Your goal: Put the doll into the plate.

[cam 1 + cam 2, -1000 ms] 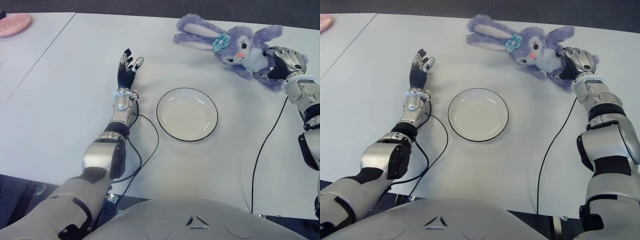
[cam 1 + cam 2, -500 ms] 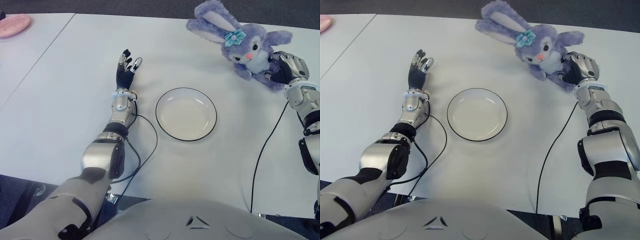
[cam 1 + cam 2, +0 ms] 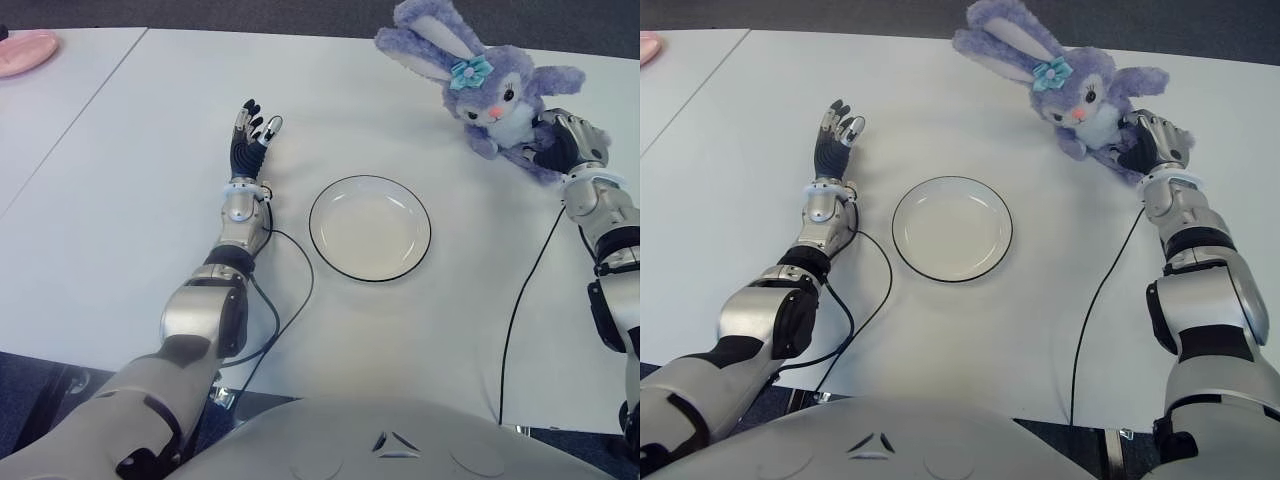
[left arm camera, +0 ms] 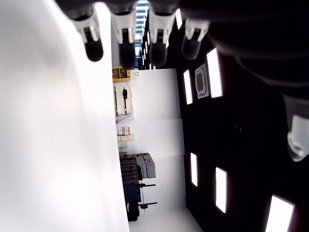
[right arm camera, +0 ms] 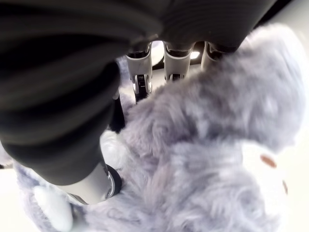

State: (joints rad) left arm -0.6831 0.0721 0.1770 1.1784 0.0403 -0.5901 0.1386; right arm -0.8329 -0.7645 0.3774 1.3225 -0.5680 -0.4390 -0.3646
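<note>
Purple doll [image 3: 487,85] gripped by right robot hand [image 3: 563,141].

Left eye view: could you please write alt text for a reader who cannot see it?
The robot's right hand grips a purple plush bunny doll at the far right of a white table. An empty white plate sits centrally, with the open left hand to its left.

Right hand [image 3: 560,143] curled around doll, left hand [image 3: 250,135] spread.

Purple doll [image 3: 480,85] with teal bow; white, black-rimmed plate [image 3: 369,228].
</note>
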